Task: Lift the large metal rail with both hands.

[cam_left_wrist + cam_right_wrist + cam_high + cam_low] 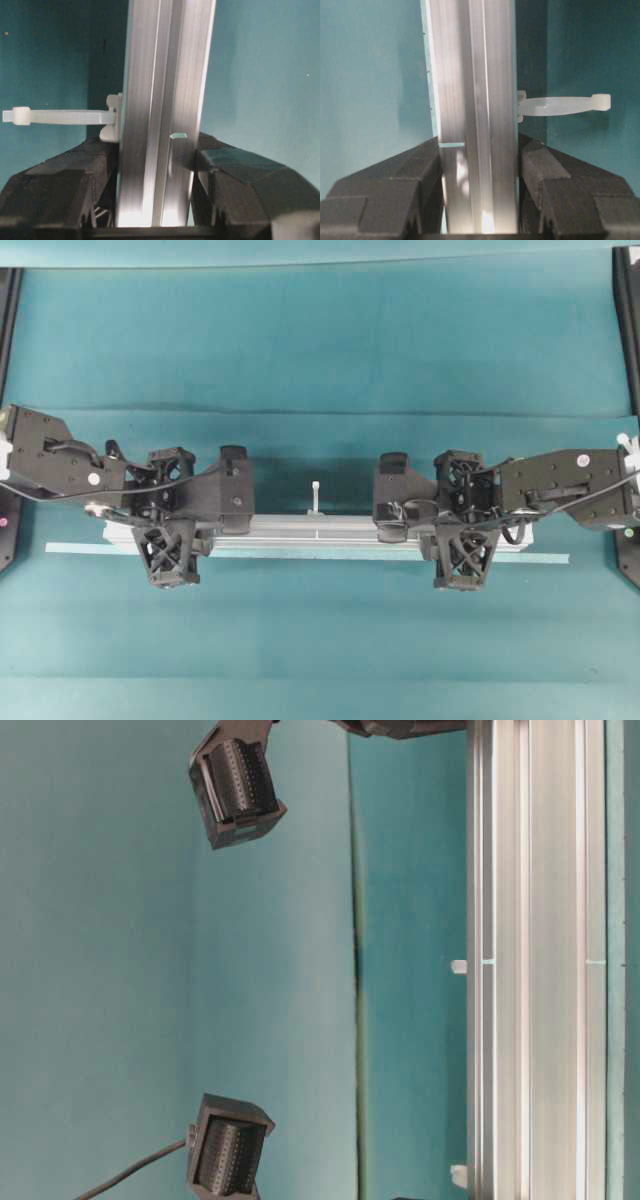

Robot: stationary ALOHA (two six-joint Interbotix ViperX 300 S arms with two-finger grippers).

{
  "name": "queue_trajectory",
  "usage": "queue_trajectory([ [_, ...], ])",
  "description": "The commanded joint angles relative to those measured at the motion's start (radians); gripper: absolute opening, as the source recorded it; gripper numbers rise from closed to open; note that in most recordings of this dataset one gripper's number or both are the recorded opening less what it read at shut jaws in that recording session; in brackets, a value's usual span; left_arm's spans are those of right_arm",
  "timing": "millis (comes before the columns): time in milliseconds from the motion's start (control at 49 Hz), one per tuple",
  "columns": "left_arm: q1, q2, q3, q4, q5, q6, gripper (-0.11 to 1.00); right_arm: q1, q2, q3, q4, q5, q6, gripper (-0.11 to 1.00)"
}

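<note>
1 long silver-grey grooved aluminium rail [300, 530] lies lengthwise across the middle of the teal-covered desk [320, 340], parallel to its near edge. 2 black robot grippers with lattice-pattern frames are on it: the left gripper [170, 530] near the rail's left end, the right gripper [458, 532] near its right end. In each wrist view the jaws are clenched on the rail, 1 black wedge-shaped finger [75, 175] pressed against either side of the metal.

The rail's surface is bright brushed metal with several lengthwise grooves [470, 100] and glare near the jaws. 1 white peg [316, 495] is visible overhead, standing out from the rail's far side at mid-length; the table-level view shows 2 small white stubs [459, 966] along 1 side. Each wrist view shows 1 white strap-like peg [60, 116] jutting sideways from the rail just beyond the fingers.

1 thin flat pale strip [545, 558] lies on the desk just beside the rail's near side, extending past both ends.
</note>
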Motion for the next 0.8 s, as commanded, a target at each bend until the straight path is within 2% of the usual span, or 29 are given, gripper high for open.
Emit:
queue_trajectory([
  [0, 0.000, -0.014, -0.006, -0.003, -0.009, -0.017, 0.36, 0.009, 0.006, 0.002, 0.006, -0.002, 0.011, 0.40],
  [61, 0.002, -0.015, -0.006, -0.003, -0.008, -0.014, 0.36, 0.011, 0.005, 0.000, 0.006, 0.000, 0.009, 0.45],
  [184, 0.002, -0.015, -0.006, -0.003, -0.006, -0.017, 0.37, 0.011, 0.006, 0.000, 0.006, 0.002, 0.011, 0.67],
  [286, 0.003, -0.015, -0.006, -0.003, -0.005, -0.014, 0.65, 0.009, 0.005, 0.002, 0.006, -0.005, 0.017, 0.84],
  [368, 0.003, -0.015, -0.006, -0.003, -0.003, -0.006, 0.87, 0.011, 0.005, 0.000, 0.006, -0.006, 0.020, 0.91],
  [409, 0.003, -0.015, -0.005, -0.003, -0.003, -0.002, 0.94, 0.009, 0.005, 0.000, 0.006, -0.006, 0.020, 0.93],
  [613, 0.003, -0.037, -0.006, -0.003, 0.029, 0.002, 0.93, 0.009, -0.011, 0.002, 0.002, 0.005, 0.020, 0.94],
  [776, 0.005, -0.118, -0.006, -0.003, 0.100, 0.006, 0.93, 0.002, -0.092, 0.012, -0.018, -0.003, 0.020, 0.94],
])
